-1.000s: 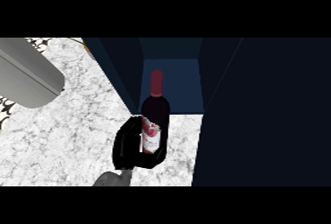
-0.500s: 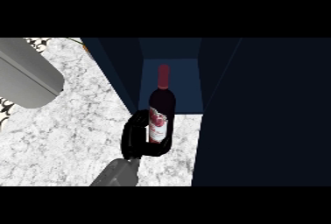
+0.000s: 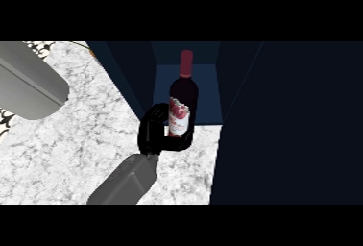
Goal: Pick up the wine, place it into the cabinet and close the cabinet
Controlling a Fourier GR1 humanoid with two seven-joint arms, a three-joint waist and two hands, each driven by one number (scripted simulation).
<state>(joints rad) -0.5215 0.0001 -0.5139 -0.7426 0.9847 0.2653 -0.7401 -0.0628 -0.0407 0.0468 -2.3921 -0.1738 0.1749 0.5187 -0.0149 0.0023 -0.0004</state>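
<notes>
The wine bottle [image 3: 184, 93] is dark, with a red neck and a white and red label. It stands upright, its lower end hidden in my right hand [image 3: 151, 135], whose fingers curl round it. The bottle's top reaches into the opening of the dark blue cabinet [image 3: 135, 72], in front of the paler blue inner wall [image 3: 205, 96]. My right forearm [image 3: 127, 180] comes up from the lower edge. My left hand does not show.
The cabinet's door [image 3: 291, 125] stands open as a broad dark panel filling the right side. White marble counter [image 3: 64, 153] spreads at the left. A thick grey forearm [image 3: 28, 81] crosses the upper left corner, close to the view.
My right hand has carried the bottle up and to the right, from over the counter's edge toward the cabinet opening. The grey forearm at the upper left has stayed put.
</notes>
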